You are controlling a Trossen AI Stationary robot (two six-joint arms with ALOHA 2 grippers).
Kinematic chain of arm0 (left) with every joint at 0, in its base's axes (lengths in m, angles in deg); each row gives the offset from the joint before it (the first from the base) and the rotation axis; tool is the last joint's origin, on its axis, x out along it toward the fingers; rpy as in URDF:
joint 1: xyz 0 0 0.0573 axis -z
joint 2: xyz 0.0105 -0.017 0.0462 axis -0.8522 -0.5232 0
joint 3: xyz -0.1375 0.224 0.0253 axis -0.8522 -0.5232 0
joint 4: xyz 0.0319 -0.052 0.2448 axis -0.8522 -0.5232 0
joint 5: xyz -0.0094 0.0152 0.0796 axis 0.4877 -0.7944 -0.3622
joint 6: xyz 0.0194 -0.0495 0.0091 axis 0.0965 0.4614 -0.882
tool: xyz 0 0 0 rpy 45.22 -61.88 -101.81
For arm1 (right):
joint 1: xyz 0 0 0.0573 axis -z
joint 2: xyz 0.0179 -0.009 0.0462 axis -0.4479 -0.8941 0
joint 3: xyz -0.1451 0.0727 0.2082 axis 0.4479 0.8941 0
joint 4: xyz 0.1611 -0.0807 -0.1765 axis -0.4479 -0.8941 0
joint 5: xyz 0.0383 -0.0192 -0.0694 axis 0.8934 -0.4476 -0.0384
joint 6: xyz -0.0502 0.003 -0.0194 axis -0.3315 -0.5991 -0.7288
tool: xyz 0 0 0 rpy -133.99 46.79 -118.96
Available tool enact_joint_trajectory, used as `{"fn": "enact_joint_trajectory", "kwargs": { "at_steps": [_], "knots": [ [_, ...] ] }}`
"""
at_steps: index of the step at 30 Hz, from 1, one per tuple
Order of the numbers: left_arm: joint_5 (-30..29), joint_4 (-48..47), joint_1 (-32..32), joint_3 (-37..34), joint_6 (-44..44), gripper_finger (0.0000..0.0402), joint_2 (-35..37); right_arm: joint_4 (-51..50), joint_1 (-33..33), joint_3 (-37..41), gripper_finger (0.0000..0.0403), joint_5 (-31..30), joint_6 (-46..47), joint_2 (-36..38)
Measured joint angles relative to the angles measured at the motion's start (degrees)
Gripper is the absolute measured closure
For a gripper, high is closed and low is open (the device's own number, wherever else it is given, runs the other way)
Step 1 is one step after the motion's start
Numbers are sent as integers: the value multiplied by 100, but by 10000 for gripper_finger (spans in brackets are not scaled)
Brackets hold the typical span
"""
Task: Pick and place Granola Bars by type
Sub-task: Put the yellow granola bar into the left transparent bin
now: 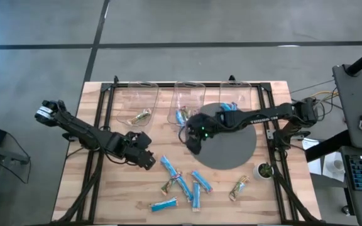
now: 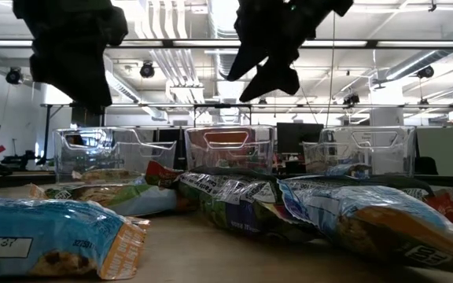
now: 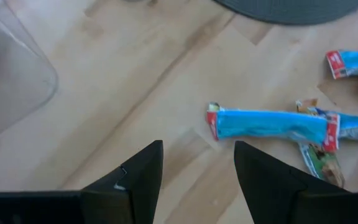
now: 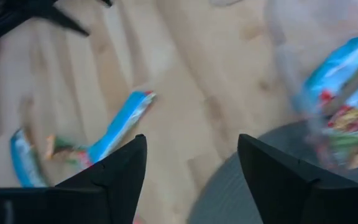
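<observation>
High view first: the Granola Bars (image 1: 182,185) lie scattered on the near half of the wooden table (image 1: 105,194), a loose cluster of glossy blue wrappers with a green-and-tan one tangled in, and a tan bar (image 1: 239,187) lying apart near the small potted plant (image 1: 264,169). More sit sorted at the back: a tan one in the left clear bin (image 1: 137,103), blue and green-and-tan ones in the middle bin (image 1: 187,103), another blue in the right bin (image 1: 236,100). The bins are thin transparent plastic with rounded corners.

Right gripper (image 1: 192,139) hangs just in front of the middle bin, over the edge of the round dark grey mat (image 1: 234,147); its wrist view shows the two dark fingers spread wide with nothing between them, planks, mat, blue bars and a bin of bars below.

Left gripper (image 1: 148,160) hovers just left of the cluster. Its fingers stand apart and empty too, and past them a long blue bar (image 3: 272,124) with crimped red ends lies flat on the wood, crossing a green wrapper.

Low view: crinkled foil packets (image 2: 46,236) fill the foreground, bins behind, both arms dark overhead.
</observation>
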Motion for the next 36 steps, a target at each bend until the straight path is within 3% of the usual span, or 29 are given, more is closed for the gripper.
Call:
{"fn": "enact_joint_trajectory", "kwargs": {
  "at_steps": [18, 28, 36],
  "knots": [
    [234, 594, 899, -436, 1623, 220, 0, 50, -1431, 465, 170, -980, 1830, 2],
    [-178, 670, 934, -890, 1622, 220, 0, 38, -2362, 1210, 173, -1023, 4345, 2],
    [431, 1483, 1110, -1526, 1821, 220, 0, 47, -3036, 1443, 172, -1019, 6459, 2]
  ]
}}
